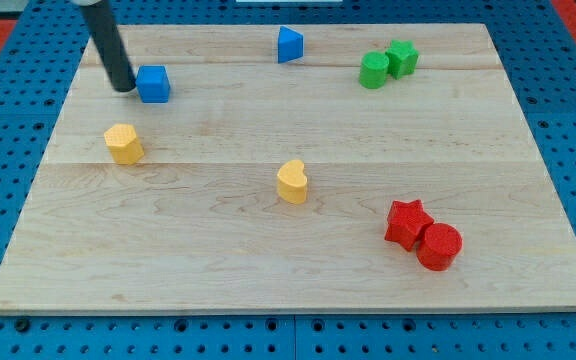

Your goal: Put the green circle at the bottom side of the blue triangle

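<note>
The green circle sits near the view's top right, touching a green star-like block on its right. The blue triangle stands at the view's top middle, well left of the green circle. My tip is at the view's upper left, just left of a blue cube, touching or nearly touching it. The tip is far from both the green circle and the blue triangle.
A yellow block lies at the left and a yellow heart in the middle. A red star and a red circle touch at the lower right. The wooden board lies on a blue pegboard.
</note>
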